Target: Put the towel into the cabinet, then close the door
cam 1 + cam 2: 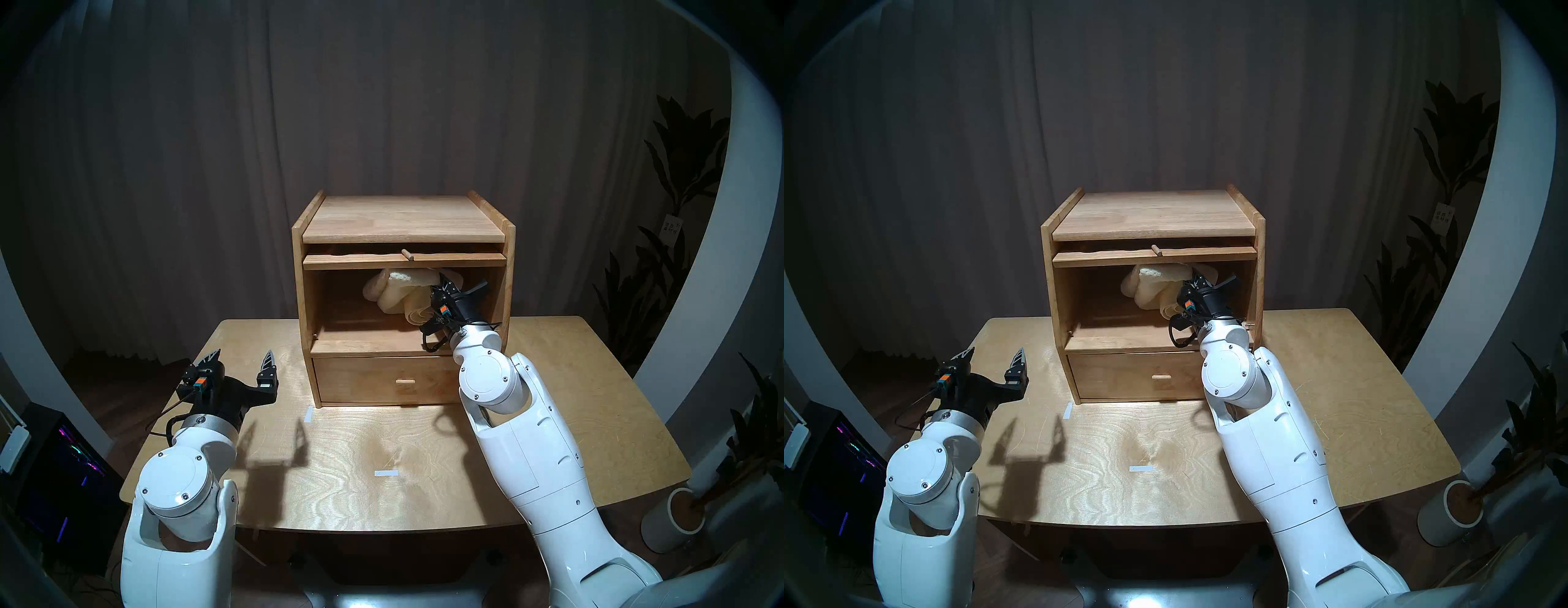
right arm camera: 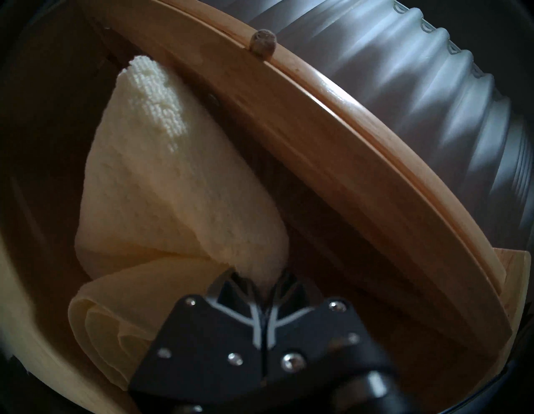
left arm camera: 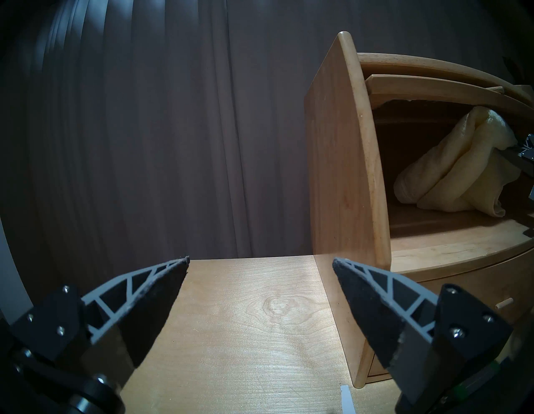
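Right gripper point(image 2: 261, 284): fingers pressed together, pinching a fold of the towel point(image 2: 161, 185). Only the right wrist view shows the pinch close up; in the head views the wrist hides the fingertips. That view also shows terry texture at the towel's far corner, the door point(image 2: 332, 121) edge just above it, the peg knob point(image 2: 263, 40) end-on, and the pleated curtain past the edge, blurred.

The towel point(image 1: 403, 293) hangs bunched inside the cabinet point(image 1: 403, 220) compartment, right of centre; in the left wrist view its lower folds look to reach the compartment floor, contact unclear. Door point(image 1: 403, 260) lifted flat under the top board, only its front edge and knob point(image 1: 407, 254) visible from the head. Compartment is free to the left of the towel; right side filled by the right wrist. Drawer point(image 1: 382, 382) below is shut, its right end covered by the right arm.

Left gripper point(image 1: 244, 367): fingers spread, holding nothing, above the bench point(image 1: 572, 382) near-left of the cabinet, well apart from it. Left wrist view cuts the cabinet's right half. Tape strips point(image 1: 387, 472) lie on the near bench, otherwise open room.
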Robot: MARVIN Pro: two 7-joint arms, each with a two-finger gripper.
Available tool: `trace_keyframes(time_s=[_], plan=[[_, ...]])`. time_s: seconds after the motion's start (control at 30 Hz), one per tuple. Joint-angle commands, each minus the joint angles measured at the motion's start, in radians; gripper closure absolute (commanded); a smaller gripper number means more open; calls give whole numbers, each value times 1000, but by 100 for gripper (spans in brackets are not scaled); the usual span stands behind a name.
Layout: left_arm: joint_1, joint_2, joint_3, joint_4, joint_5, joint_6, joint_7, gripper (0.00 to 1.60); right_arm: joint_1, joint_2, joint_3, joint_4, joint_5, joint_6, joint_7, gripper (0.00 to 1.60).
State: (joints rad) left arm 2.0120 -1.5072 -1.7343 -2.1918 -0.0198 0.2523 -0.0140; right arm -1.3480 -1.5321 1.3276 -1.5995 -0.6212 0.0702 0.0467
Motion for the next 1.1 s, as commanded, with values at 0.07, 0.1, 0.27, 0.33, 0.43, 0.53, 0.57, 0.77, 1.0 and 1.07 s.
trace_keyframes(time_s=[0.07, 0.1, 0.27, 0.33, 0.43, 0.53, 0.57, 0.77, 1.0, 1.07], plan=[[-3, -2, -2, -24, -2, -3, 2, 0, 67, -72, 29, 69, 90, -20, -10, 160], [-3, -2, -2, -24, -2, -3, 2, 0, 72, -79, 36, 79, 105, -28, -13, 160], [-3, -2, -2, -23, -2, -3, 2, 0, 93, -89, 40, 107, 118, -39, -31, 160], [-3, -2, -2, -23, -2, -3, 2, 0, 98, -93, 33, 112, 116, -47, -37, 160], [-4, -2, -2, -23, -2, -3, 2, 0, 111, -100, 26, 119, 116, -51, -45, 160], [-4, -2, -2, -23, -2, -3, 2, 0, 133, -105, 17, 132, 111, -52, -50, 160], [-4, -2, -2, -23, -2, -3, 2, 0, 140, -105, 12, 137, 107, -52, -51, 160], [-3, -2, -2, -24, -2, -3, 2, 0, 188, -106, -4, 205, 91, -48, -66, 160], [-4, -2, -2, -23, -2, -3, 2, 0, 265, -114, 2, 312, 68, -53, -103, 160], [-4, -2, -2, -23, -2, -4, 2, 0, 282, -116, 1, 339, 64, -55, -109, 160]])
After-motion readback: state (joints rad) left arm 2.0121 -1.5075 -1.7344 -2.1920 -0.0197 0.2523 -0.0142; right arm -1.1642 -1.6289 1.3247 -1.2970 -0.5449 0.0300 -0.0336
